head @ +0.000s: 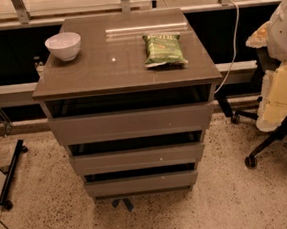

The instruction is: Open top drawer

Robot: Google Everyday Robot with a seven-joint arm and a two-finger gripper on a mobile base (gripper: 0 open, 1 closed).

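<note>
The big grey-brown cabinet (104,72) stands in the middle of the picture. The top drawer (131,122) is just under the cabinet's top and is the tallest and widest of the three fronts. It is long from 9 o'clock to 3 o'clock. Its flat face points to 6 o'clock, toward the camera, so I think it must slide out that way. There is a dark gap above it and no handle.

A green chip bag (164,49) lies on top at 1 o'clock. A white bowl (63,45) sits at 11 o'clock.

The gripper is at the right edge of the picture, so the drawer lies at 9 o'clock from it, and it is released, not clenched.
</note>
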